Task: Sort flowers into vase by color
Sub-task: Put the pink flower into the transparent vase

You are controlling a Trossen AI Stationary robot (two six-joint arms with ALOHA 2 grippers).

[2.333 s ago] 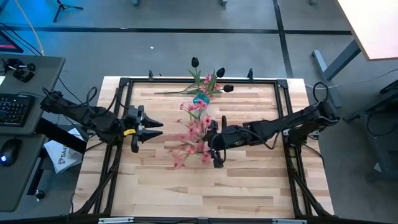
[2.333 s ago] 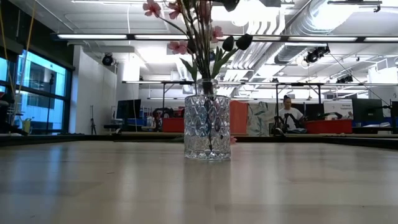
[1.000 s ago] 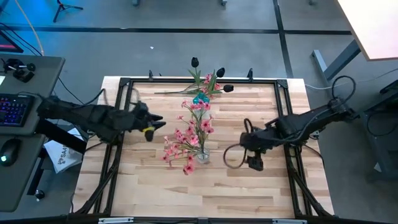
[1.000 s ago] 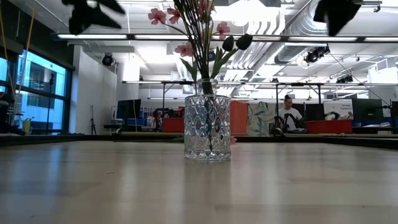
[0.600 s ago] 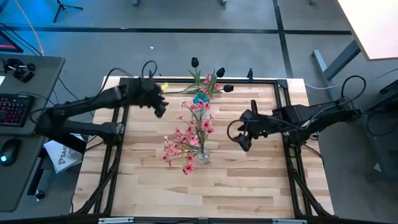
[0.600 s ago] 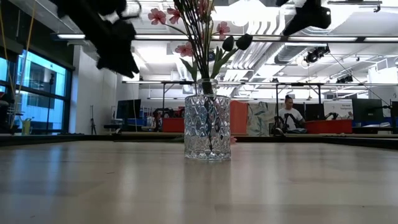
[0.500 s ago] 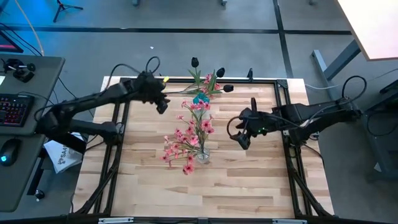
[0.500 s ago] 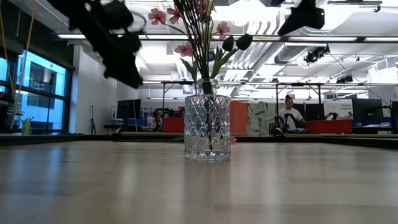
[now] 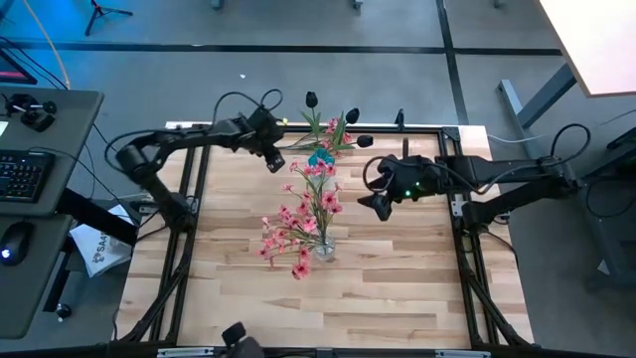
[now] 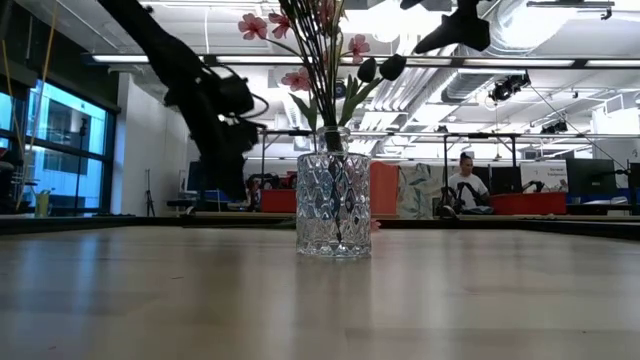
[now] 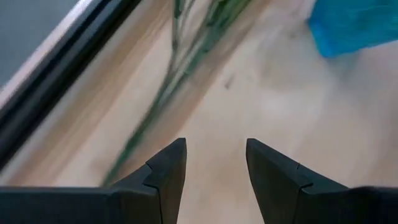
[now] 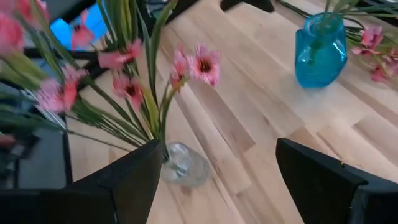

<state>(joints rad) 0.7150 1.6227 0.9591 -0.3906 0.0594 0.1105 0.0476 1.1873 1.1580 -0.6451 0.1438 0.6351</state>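
Left gripper has swung over to the loose stems at the counter's far edge, jaws spread, empty; right gripper is hovering nearby, jaws released. Pink sprays are sitting in the clear vase, others in the blue vase, so sorting's partly done

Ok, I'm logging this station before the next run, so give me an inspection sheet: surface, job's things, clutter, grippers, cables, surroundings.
Surface: wooden table, bare along its near part.
Job's things: clear vase holds pink flowers; blue vase stands behind it; green stems lie at the far edge; black buds show there.
Clutter: nothing seen on the tabletop.
Grippers: left gripper open, low over the lying stems, holding nothing; right gripper open, empty, raised right of the vases.
Cables: black loops on the left arm, others on the right arm.
Surroundings: keyboard and mouse on a side desk; a seated person far behind.
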